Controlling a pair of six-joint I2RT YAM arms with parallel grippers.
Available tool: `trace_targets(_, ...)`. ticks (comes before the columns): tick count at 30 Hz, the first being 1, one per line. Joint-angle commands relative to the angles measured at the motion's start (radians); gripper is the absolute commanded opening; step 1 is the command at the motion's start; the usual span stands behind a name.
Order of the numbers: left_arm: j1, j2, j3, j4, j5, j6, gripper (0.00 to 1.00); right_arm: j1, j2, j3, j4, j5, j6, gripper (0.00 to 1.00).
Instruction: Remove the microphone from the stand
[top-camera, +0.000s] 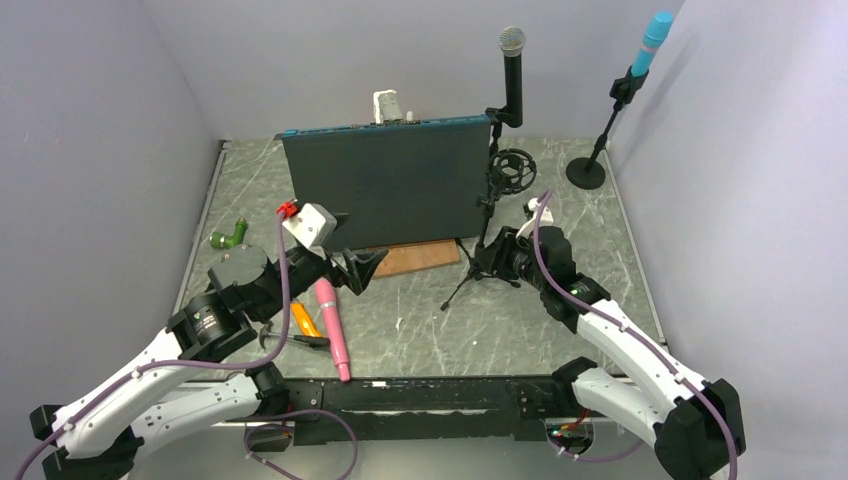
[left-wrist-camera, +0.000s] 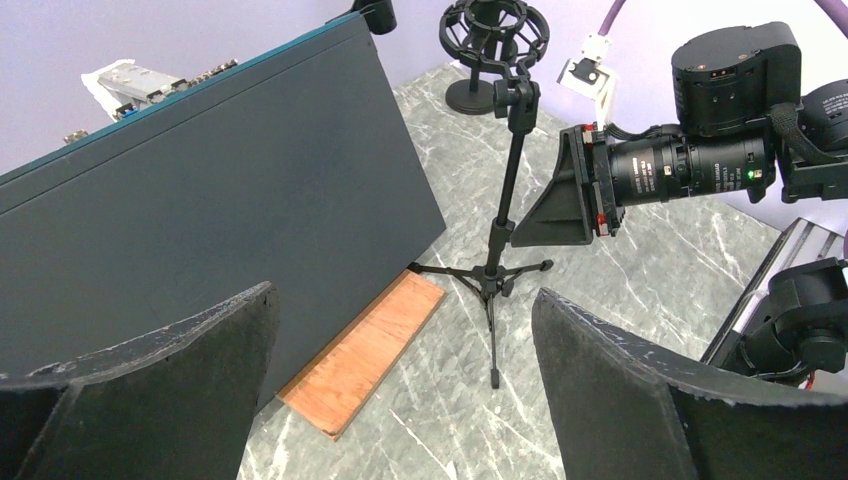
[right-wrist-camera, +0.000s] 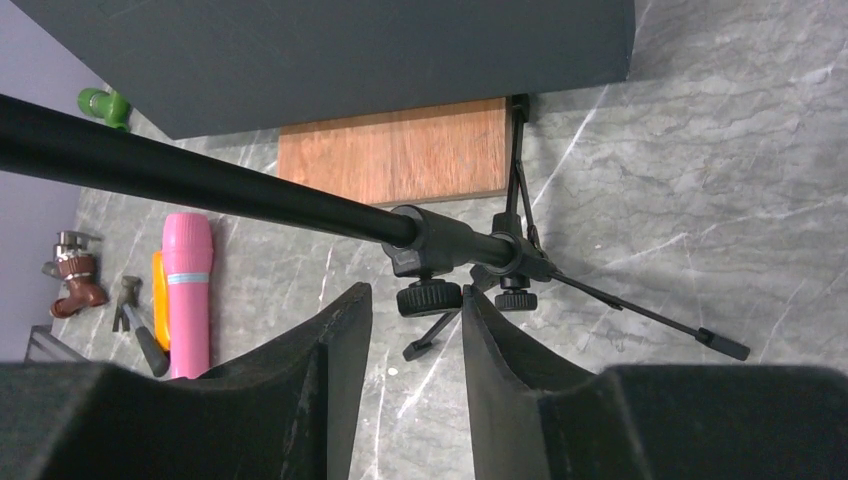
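A pink microphone (top-camera: 331, 326) lies flat on the marble table, apart from the black tripod stand (top-camera: 487, 215); it also shows in the right wrist view (right-wrist-camera: 187, 290). The stand's shock mount (left-wrist-camera: 495, 30) holds nothing. My left gripper (top-camera: 358, 270) hovers high above the table, open wide with nothing between its fingers (left-wrist-camera: 590, 360). My right gripper (right-wrist-camera: 415, 300) is low by the stand's pole, jaws narrowly apart. A clamp knob (right-wrist-camera: 430, 297) sits at the fingertips, touching the right one, with a gap on the left.
A dark panel (top-camera: 385, 185) stands upright mid-table with a wooden board (top-camera: 420, 257) at its foot. Behind are a black microphone (top-camera: 512, 60) and a blue one (top-camera: 652, 40) on other stands. A green pipe fitting (top-camera: 230, 235) and an orange-handled tool (top-camera: 305, 322) lie left.
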Motion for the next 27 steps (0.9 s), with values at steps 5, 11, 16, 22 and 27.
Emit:
trace_targets(5,-0.004,0.001,0.005,0.039,-0.005,0.007,0.99,-0.003,0.025,0.001,0.081,-0.023,-0.049,0.31)
trace_targets(11,-0.004,-0.001,-0.002,0.046,-0.004,0.004,1.0,0.007,0.054,0.031,0.001,0.064,-0.068,0.0)
trace_targets(16,-0.004,-0.005,-0.005,0.048,-0.017,0.005,1.0,0.203,0.066,0.079,-0.142,0.459,-0.081,0.0)
trace_targets(22,-0.004,-0.009,-0.02,0.065,-0.023,0.006,0.99,0.402,0.195,0.208,-0.335,0.825,-0.061,0.0)
trace_targets(27,-0.004,-0.011,-0.022,0.067,-0.031,0.007,0.99,0.484,0.286,0.282,-0.409,0.948,-0.064,0.0)
